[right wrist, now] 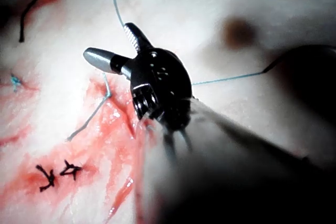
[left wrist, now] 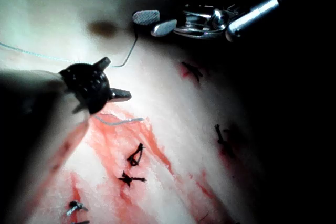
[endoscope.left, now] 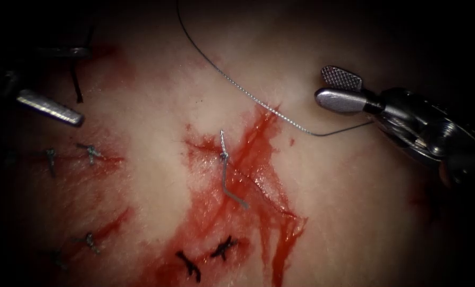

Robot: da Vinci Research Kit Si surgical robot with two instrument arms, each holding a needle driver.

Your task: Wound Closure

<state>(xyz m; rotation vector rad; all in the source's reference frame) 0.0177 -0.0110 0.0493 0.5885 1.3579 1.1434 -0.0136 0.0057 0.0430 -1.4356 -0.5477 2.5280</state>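
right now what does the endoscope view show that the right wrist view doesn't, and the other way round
Endoscope view: the left tool, jaws open and holding nothing, left of the cut, with a group of older stitches below it.

Right wrist view: the thread running on past the right tool's wrist.

Both: the right tool, jaws open and holding nothing, with the thread passing under it; the knot with its tails on the cut; a pair of black stitches; and the red fluid on the tissue.
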